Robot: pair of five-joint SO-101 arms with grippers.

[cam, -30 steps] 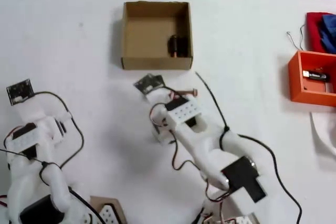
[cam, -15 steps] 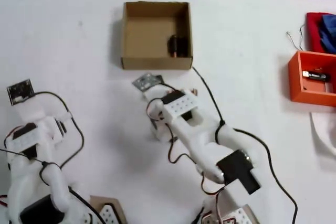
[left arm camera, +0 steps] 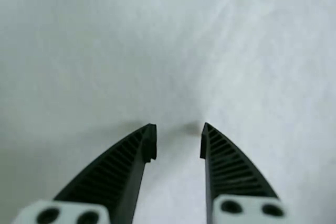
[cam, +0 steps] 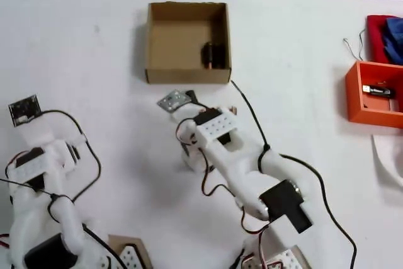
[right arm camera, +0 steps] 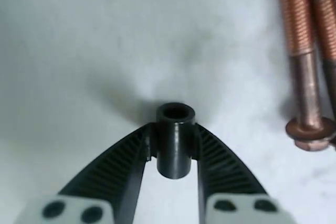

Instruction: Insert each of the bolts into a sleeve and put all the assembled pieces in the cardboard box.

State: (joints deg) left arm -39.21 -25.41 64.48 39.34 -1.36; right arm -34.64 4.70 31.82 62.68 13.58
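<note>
Upright black sleeve [right arm camera: 176,140], pinched in right gripper [right arm camera: 175,148]. Two copper bolts [right arm camera: 300,51] lying parallel nearby. Open cardboard box [cam: 170,42] holds one dark assembled piece [cam: 210,55].

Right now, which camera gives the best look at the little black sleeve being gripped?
The right wrist view: the sleeve stands close up between the jaws, its hollow end facing the camera. From the high view, the right arm sits over that spot. The left wrist view faces the table.

No readable text, label, number or sign anywhere.
</note>
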